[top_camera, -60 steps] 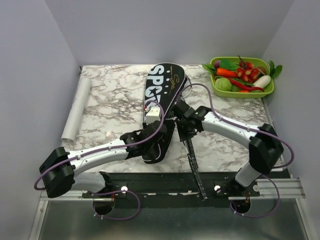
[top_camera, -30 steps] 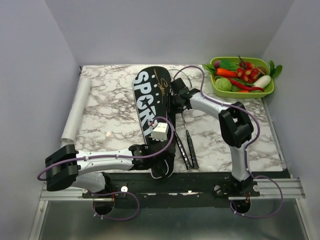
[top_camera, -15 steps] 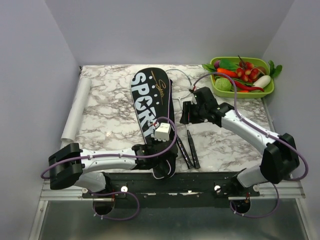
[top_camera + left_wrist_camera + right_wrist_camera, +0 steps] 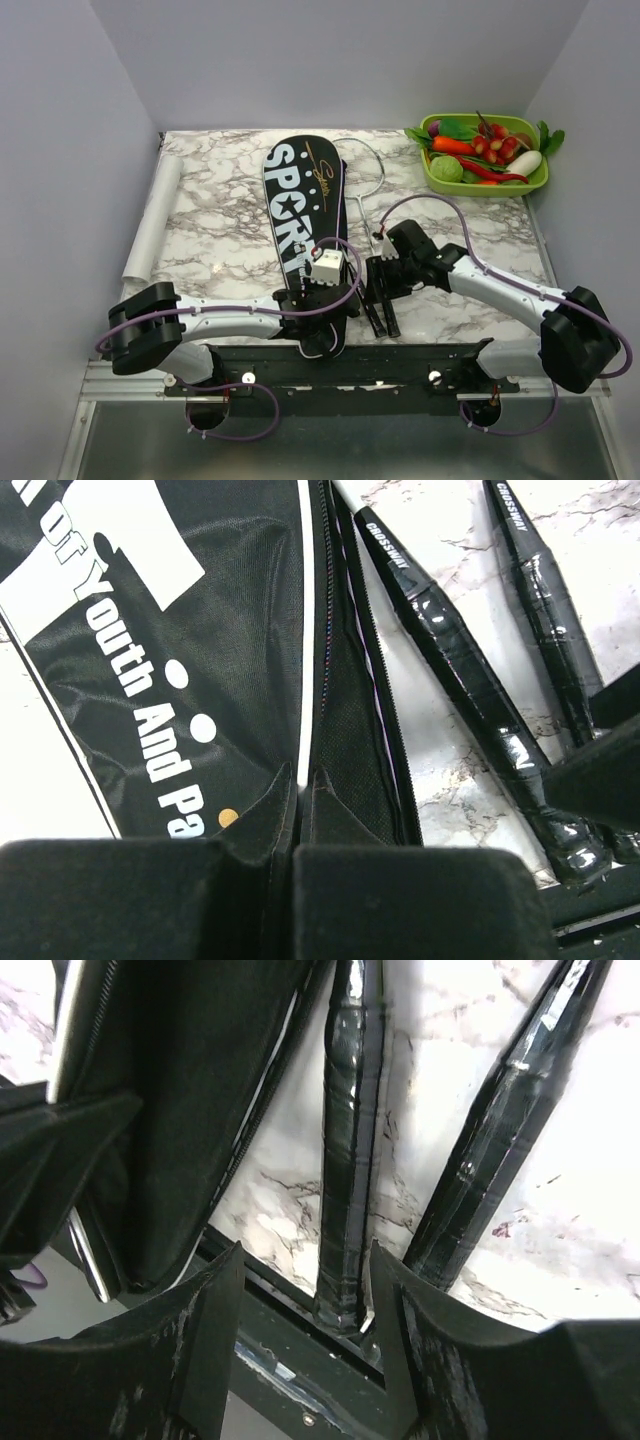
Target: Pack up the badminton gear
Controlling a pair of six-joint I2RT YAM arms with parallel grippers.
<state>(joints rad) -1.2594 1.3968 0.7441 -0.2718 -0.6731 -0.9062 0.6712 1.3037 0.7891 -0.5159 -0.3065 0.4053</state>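
Observation:
The long black cover point(image 4: 300, 215) lettered "SPORT" lies lengthwise mid-table. My left gripper point(image 4: 322, 300) is shut on its zipped side edge near the narrow end; the left wrist view shows the fabric point(image 4: 200, 660) pinched between the jaws point(image 4: 297, 785). Two rackets lie right of it, their black handles point(image 4: 376, 316) side by side and a thin hoop point(image 4: 372, 160) showing past the cover's far end. My right gripper point(image 4: 378, 292) is open and straddles the end of the left handle point(image 4: 345, 1180) without clamping it. The other handle point(image 4: 510, 1130) lies outside its right finger.
A green tray point(image 4: 487, 191) of toy vegetables stands at the back right corner. A white rolled sheet point(image 4: 152, 225) lies along the left edge. The black mounting rail point(image 4: 400, 362) runs just below the handle ends at the table's near edge.
My right arm has drawn back from mid-table toward the near edge, and its open gripper now sits over the handle ends. The left gripper has moved lower and the cover has shifted and turned.

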